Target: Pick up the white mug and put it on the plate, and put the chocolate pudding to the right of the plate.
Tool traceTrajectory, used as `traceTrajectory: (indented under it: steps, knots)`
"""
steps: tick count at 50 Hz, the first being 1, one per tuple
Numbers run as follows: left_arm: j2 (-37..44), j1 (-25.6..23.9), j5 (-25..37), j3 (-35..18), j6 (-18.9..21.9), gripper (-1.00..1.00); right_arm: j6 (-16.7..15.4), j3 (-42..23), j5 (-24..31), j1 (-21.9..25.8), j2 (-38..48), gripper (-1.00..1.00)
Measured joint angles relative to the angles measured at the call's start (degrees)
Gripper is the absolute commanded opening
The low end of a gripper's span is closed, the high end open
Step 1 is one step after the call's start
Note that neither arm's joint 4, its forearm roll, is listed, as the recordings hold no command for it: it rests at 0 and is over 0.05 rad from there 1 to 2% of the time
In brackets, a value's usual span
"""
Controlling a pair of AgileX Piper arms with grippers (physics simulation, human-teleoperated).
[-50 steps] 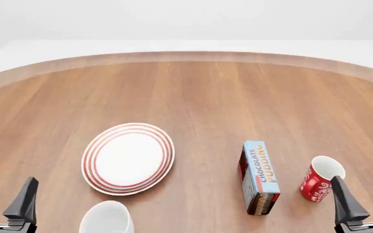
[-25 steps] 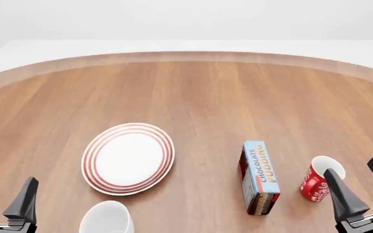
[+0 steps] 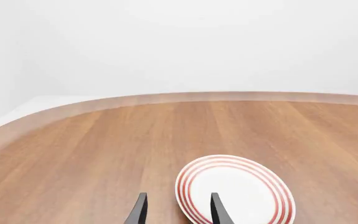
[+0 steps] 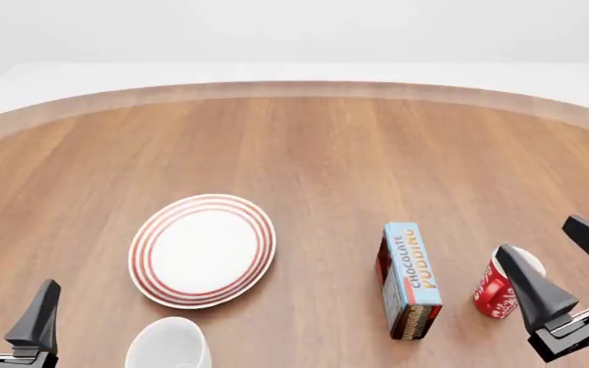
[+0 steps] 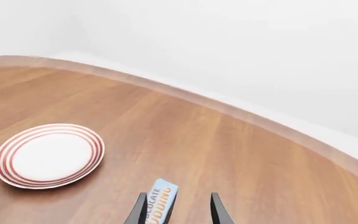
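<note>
On the brown wooden table (image 4: 305,146) we list: a round white plate with red rim rings (image 4: 202,249), left of centre and bare; a plain white ceramic mug (image 4: 169,345) just near of it; a blue-topped chocolate pudding carton (image 4: 410,280), right of the plate already; a red patterned mug (image 4: 505,285) farther right. Our left gripper (image 4: 8,303) and right gripper (image 4: 564,253) stand spread apart, empty. Nothing is placed; both steps remain.

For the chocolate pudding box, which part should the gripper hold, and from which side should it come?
Probably from above, closing across the two long sides near the middle. The chocolate pudding lies flat, long and narrow, its length running away from the arms, so its short width seems to suit the open right gripper. The red mug stands close on its right, apart from it; the finger there needs care.
</note>
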Motion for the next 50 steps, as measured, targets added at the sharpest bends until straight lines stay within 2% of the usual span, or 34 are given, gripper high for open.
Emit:
traceTrajectory:
  steps: [27, 50]
  knots:
    - [0.0, 0.0, 0.0, 0.0, 0.0, 1.0, -0.9, -11.81, 10.11, 4.81, 10.02, 1.0]
    - [0.0, 0.0, 0.0, 0.0, 0.0, 1.0, 2.12, -20.44, 19.85, 6.62, 18.36, 1.0]
